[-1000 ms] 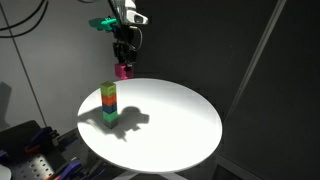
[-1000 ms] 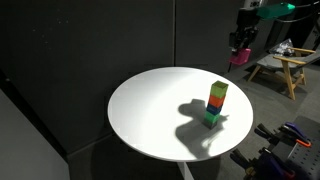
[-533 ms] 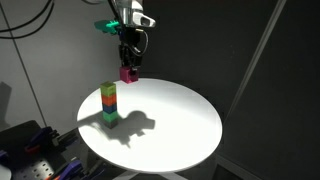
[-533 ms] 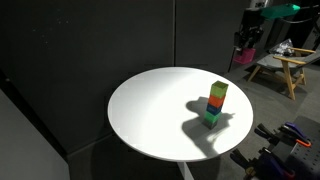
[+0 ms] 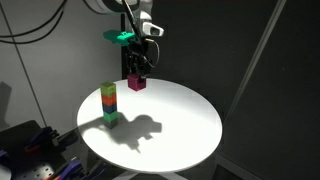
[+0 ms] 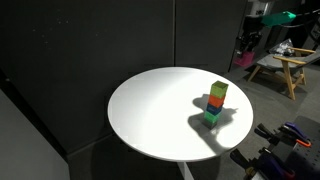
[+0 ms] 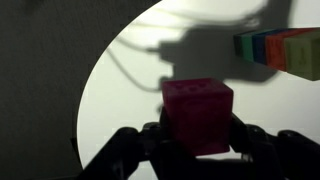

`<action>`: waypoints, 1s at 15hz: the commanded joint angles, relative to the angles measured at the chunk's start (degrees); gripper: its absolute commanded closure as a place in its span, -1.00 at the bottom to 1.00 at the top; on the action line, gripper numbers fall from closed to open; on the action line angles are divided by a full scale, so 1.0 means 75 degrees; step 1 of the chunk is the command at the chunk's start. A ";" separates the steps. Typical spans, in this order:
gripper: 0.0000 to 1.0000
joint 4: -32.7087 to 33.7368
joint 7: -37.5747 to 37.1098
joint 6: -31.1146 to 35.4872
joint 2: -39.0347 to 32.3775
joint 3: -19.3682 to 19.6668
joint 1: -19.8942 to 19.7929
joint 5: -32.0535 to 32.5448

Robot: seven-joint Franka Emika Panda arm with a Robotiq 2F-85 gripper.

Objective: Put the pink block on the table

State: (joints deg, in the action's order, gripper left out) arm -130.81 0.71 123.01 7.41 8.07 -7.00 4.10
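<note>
My gripper point(image 5: 137, 74) is shut on the pink block point(image 5: 137, 83) and holds it in the air above the round white table point(image 5: 175, 125). In the wrist view the pink block point(image 7: 198, 115) sits between the two dark fingers point(image 7: 200, 140), with the tabletop point(image 7: 130, 90) below it. In an exterior view the block point(image 6: 243, 60) hangs under the gripper point(image 6: 246, 48) above the table. A stack of yellow, orange and green cubes point(image 5: 108, 103) stands on the table, apart from the gripper; it also shows in the wrist view point(image 7: 280, 48).
The cube stack point(image 6: 216, 103) stands near the table's rim. A wooden armchair point(image 6: 282, 70) stands behind the table. Cluttered gear lies on a black bench beside the table. Dark curtains surround the scene.
The gripper with the pink block has moved sideways away from the stack and a little lower, now over the table's far part.
</note>
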 commanded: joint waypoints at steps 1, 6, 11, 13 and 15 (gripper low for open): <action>0.43 0.0051 0.0582 0.0321 -0.0270 0.0100 -0.0076 -0.0051; 0.43 -0.0008 0.1041 0.0623 -0.0670 0.0162 -0.0109 -0.0042; 0.43 -0.0060 0.1005 0.0776 -0.1025 0.0134 -0.0110 0.0056; 0.43 -0.0078 0.0987 0.0824 -0.1101 0.0125 -0.0106 0.0062; 0.43 -0.0087 0.0903 0.0806 -0.1116 0.0117 -0.0100 0.0093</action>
State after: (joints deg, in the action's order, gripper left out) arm -131.21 7.15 128.50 -1.23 9.24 -7.29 4.09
